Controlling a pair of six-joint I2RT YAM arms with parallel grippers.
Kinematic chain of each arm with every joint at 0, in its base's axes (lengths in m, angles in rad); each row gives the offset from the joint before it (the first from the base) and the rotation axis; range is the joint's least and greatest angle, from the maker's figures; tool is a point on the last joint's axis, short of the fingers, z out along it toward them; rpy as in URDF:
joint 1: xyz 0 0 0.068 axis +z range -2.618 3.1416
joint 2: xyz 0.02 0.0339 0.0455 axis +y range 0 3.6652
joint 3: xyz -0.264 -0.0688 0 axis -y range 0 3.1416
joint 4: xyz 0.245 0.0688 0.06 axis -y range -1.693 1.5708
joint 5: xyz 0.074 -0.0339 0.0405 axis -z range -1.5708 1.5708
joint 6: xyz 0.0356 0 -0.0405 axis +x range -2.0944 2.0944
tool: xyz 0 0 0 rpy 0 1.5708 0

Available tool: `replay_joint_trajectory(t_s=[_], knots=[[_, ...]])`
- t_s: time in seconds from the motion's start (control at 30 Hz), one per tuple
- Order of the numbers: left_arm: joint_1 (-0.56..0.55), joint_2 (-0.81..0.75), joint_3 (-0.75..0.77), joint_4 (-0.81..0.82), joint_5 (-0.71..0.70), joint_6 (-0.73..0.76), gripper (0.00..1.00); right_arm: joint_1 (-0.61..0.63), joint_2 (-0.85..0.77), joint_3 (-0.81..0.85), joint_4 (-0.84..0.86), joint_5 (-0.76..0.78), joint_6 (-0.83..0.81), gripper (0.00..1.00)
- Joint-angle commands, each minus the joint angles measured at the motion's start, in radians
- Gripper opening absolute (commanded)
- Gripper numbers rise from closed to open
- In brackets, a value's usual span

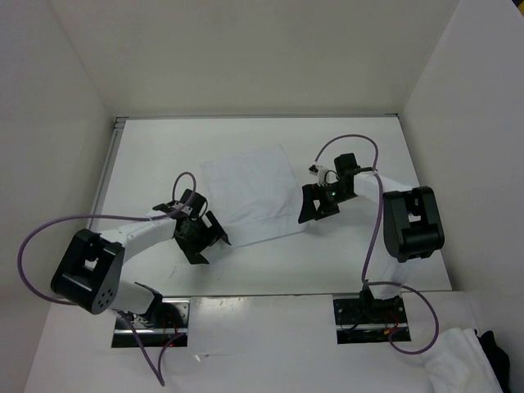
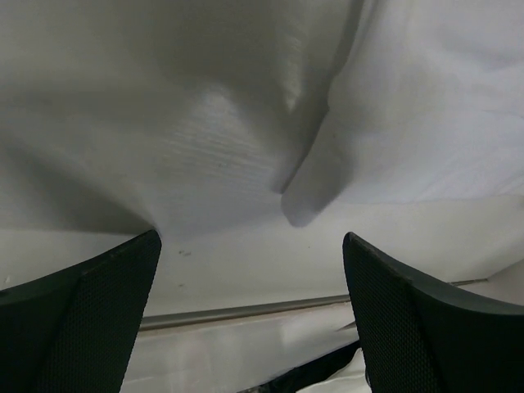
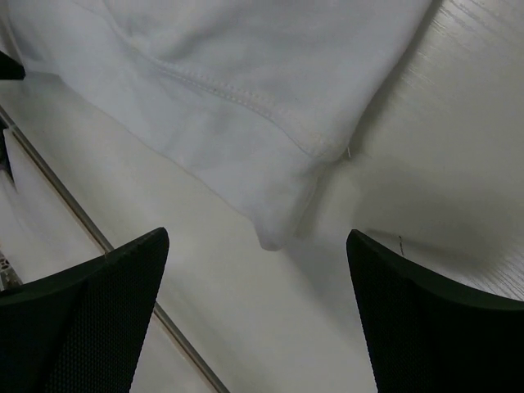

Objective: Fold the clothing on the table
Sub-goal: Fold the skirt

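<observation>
Looking at the clothing (image 1: 250,195), it lies spread flat, a bit skewed, in the middle of the table (image 1: 246,274). I can't see any fold in it, so I'd say the job has barely begun: every fold is left to do.

Both arms sit at its near side. The left gripper (image 1: 208,239) hangs just off the near-left corner with jaws wide and nothing in them. Its wrist view shows the fabric (image 2: 246,123) with its side edge running down to the corner. The right gripper (image 1: 318,211) is at the near-right corner, also spread wide and empty. The hemmed corner (image 3: 270,205) sits between its fingers (image 3: 90,319) but lower down, not pinched.

Room-wise it looks fine. There's bare table on all sides of the cloth, more on the left and right sides. The metal edge strip (image 1: 107,176) on the left and the wall panels (image 1: 57,123) are well apart from it. A lumpy white bundle (image 1: 458,360) sits at the near right, well out of the way.
</observation>
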Motion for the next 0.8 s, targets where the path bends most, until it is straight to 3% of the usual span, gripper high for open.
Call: replay_joint_trajectory(t_s=[0.0,0.23,0.43,0.6,0.63,0.67,0.77], knots=[[-0.035,0.063,0.037,0.084,0.015,-0.034,0.98,0.041,0.006,0.046,-0.007,0.042,0.026,0.94],[-0.099,0.127,0.070,0.117,-0.042,-0.106,0.90,0.073,-0.003,0.055,-0.007,0.116,0.045,0.91],[-0.109,0.106,0.089,0.083,-0.099,-0.119,0.84,0.073,0.021,0.075,-0.016,0.136,0.056,0.81],[-0.109,0.088,0.089,0.063,-0.137,-0.129,0.73,0.073,0.030,0.084,-0.040,0.126,0.043,0.76],[-0.121,0.088,0.089,0.049,-0.151,-0.129,0.64,0.073,0.030,0.084,-0.040,0.126,0.043,0.73],[-0.121,0.088,0.089,0.031,-0.151,-0.139,0.61,0.083,0.030,0.084,-0.049,0.140,0.043,0.71],[-0.121,0.068,0.089,0.011,-0.192,-0.139,0.60,0.083,0.030,0.119,-0.085,0.166,0.034,0.69]])
